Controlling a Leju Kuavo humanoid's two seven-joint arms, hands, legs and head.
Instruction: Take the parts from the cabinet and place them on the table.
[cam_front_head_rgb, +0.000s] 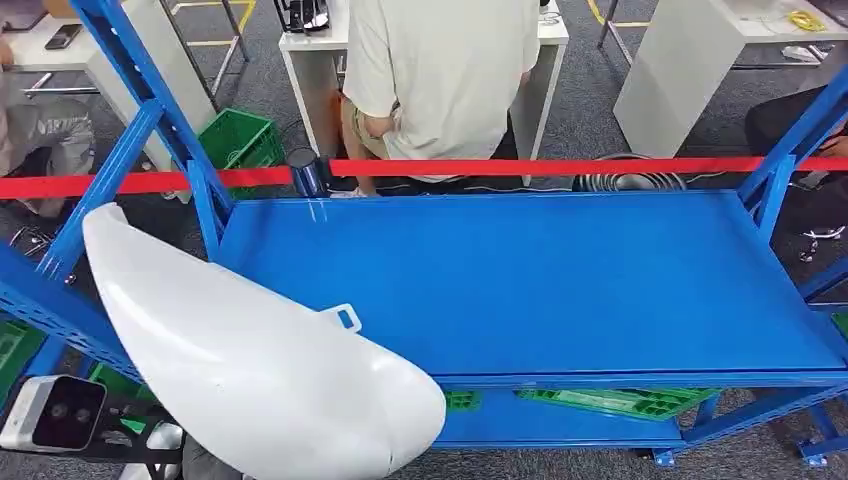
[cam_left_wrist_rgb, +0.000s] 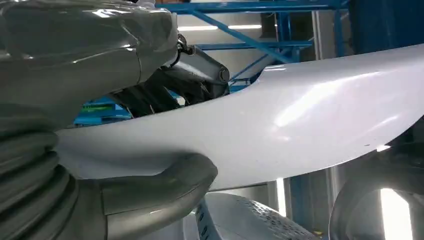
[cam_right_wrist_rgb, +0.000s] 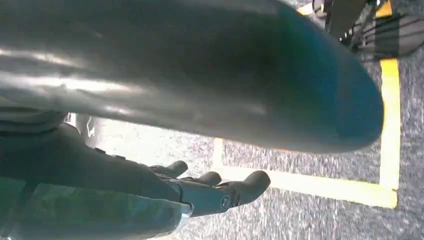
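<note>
One white part (cam_front_head_rgb: 250, 350) | left hand (cam_left_wrist_rgb: 150, 100) grips it | right hand (cam_right_wrist_rgb: 210, 187) empty, fingers apart

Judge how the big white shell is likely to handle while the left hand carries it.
The white shell looks rigid, keeping its curve. Its glossy surface probably makes it slippery. It is long, and the left hand grips one edge, so it may swing or twist.

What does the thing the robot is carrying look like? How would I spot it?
Find the big blue shelf. At its near left corner floats a long, smooth white shell, rounded like a surfboard nose, gripped by the left hand. It is the only glossy white thing among blue and green.
</note>
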